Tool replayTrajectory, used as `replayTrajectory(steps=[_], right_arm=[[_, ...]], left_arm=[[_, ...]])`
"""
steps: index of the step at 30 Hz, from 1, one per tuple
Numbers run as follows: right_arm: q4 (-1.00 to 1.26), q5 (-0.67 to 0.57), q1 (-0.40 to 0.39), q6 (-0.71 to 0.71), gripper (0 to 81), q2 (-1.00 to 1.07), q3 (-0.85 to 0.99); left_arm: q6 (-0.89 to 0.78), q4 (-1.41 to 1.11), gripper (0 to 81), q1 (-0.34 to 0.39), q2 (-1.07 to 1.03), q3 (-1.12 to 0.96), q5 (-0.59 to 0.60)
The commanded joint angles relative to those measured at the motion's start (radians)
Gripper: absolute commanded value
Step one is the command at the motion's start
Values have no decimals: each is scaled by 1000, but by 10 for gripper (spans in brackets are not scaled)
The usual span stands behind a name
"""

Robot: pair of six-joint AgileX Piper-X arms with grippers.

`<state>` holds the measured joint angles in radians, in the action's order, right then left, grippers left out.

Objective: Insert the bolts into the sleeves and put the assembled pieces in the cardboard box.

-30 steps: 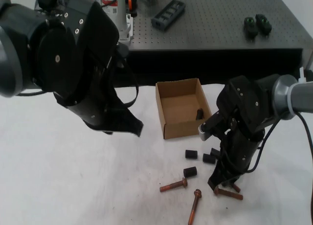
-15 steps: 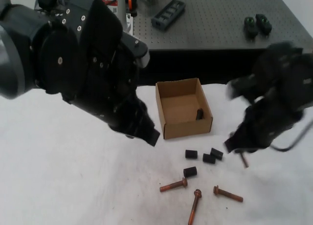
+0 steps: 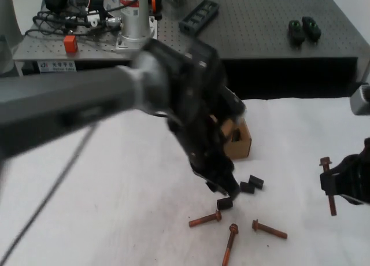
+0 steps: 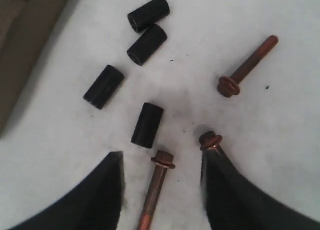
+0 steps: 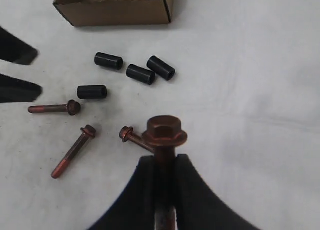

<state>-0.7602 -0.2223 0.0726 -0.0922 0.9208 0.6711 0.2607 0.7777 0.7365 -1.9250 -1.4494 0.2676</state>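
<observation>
Right gripper (image 5: 164, 161) clamped on bolt (image 5: 165, 131); left gripper (image 4: 162, 157) wide open.
Advise centring it across the nearest sleeve (image 4: 147, 125), bore ends clear.

Four bolts are in view. Three lie loose on the worktop (image 5: 250, 65): the first bolt (image 5: 54, 108), the second bolt (image 5: 73, 152) and the third bolt (image 5: 131, 136). The fourth bolt (image 5: 165, 132) is clamped in the right end effector (image 5: 165, 159).

Four black sleeves lie loose: the first sleeve (image 4: 148, 13), the second sleeve (image 4: 146, 44), the third sleeve (image 4: 104, 86) and the fourth sleeve (image 4: 147, 125).

There is one cardboard box (image 5: 115, 12), with one dark piece (image 3: 235, 136) inside it; what that piece is cannot be told.

There are two end effectors, the right one and the left end effector (image 4: 162, 155), each with two fingers; the left one's two are spread apart.
</observation>
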Motion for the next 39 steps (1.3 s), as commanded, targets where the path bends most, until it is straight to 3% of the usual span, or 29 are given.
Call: replayTrajectory(steps=[1,4,17,20,25,30,34,39], right_arm=[[1,-21,6,22,2,-18,-5],[3,-21,6,22,2,-18,-5],[3,-21,6,22,2,-18,-5],[3,-21,6,22,2,-18,-5],[3,-21,6,22,2,-18,-5],[7,-21,6,26,2,-18,-5],[43,-53,6,34,2,-18,-5],[196,-198,6,165,2,-18,-8]], left_arm=[[166,144,365,44,-135,-202,-96],[221,183,365,68,-215,-285,-178],[278,157,362,75,-318,-325,-242],[278,159,280,75,-321,-325,-242],[278,175,8,75,-321,-325,-242],[278,184,5,75,-317,-328,-276],[182,146,6,69,-261,-341,-281],[-5,92,6,13,-88,-268,-140]])
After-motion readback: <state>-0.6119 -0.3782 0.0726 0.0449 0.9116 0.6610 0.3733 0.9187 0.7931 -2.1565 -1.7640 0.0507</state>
